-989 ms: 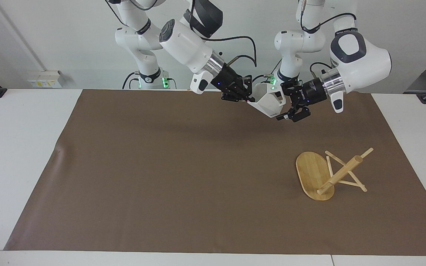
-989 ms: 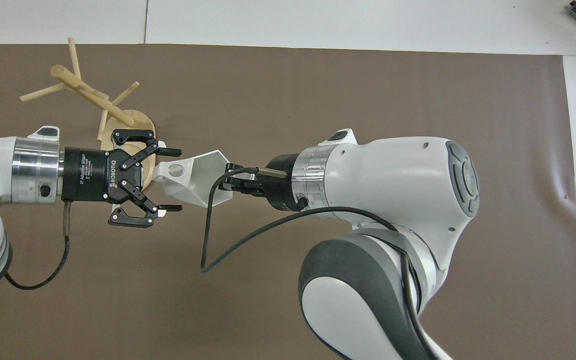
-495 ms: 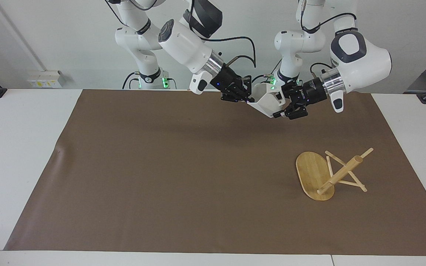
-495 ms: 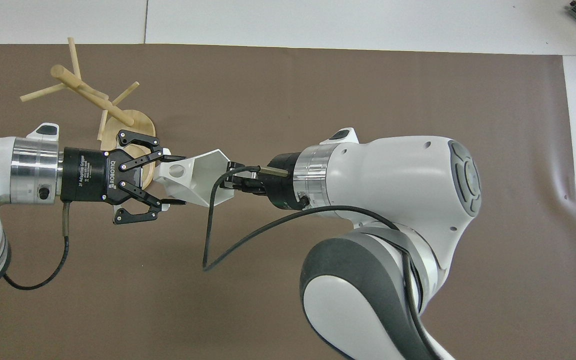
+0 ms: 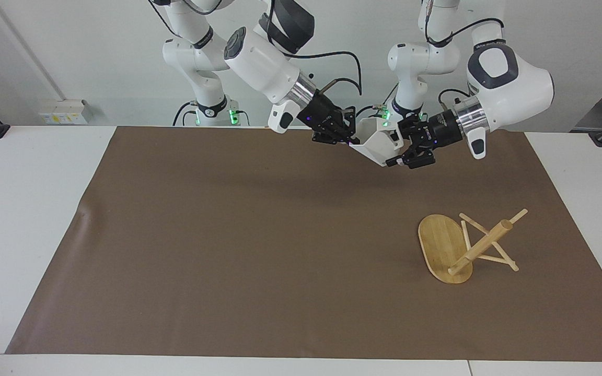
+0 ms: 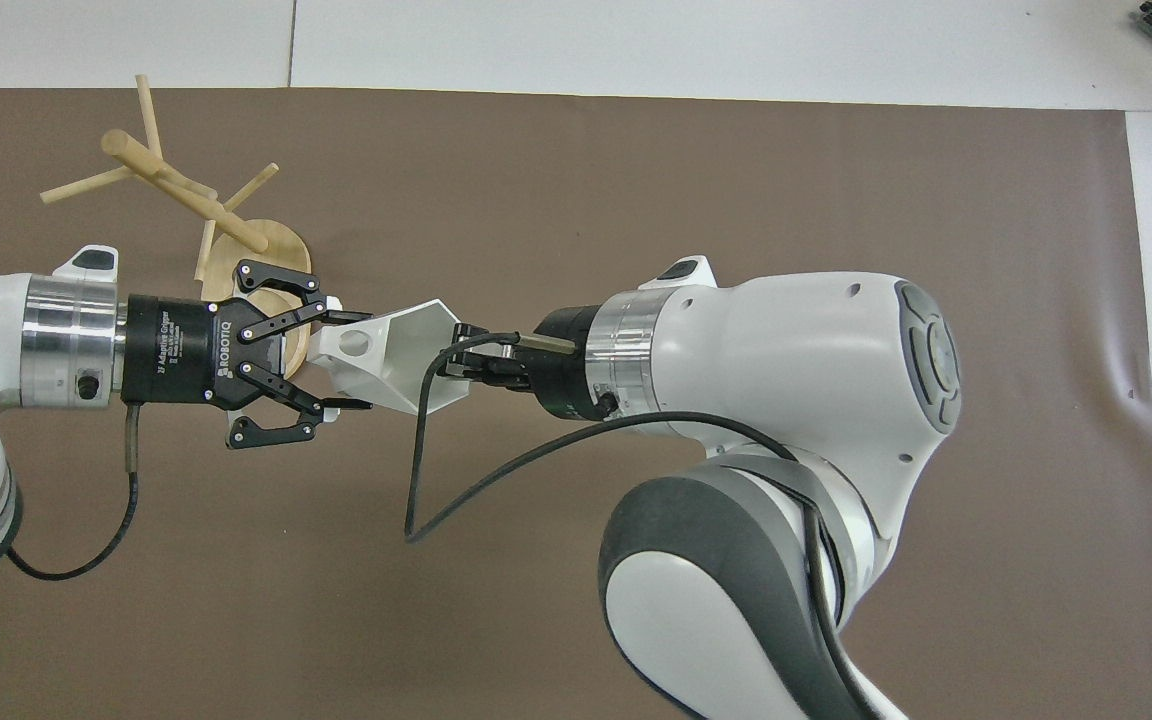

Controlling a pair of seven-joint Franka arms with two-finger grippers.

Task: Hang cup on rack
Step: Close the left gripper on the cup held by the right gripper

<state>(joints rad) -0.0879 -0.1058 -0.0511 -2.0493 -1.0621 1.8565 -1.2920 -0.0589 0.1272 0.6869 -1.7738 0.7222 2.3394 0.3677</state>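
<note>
A: Facing view: we find the cup (image 5: 380,143) aloft over the surface (image 5: 280,235), left claw (image 5: 396,154) clenched on its handle end, right claw (image 5: 352,140) gripping its rim.

B: Overhead view: we advise the right claw (image 6: 456,355) release fully before we carry it to the upright rack (image 6: 186,200).

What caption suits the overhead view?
Left gripper shut on the cup at its handle end, right gripper at its rim, above the mat beside the rack.

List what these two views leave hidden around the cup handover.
- Overhead view: the left gripper covers part of the base of the rack.
- Facing view: the left gripper largely hides the handle of the cup.
- Overhead view: a black cable crosses the right gripper where it meets the cup.
</note>
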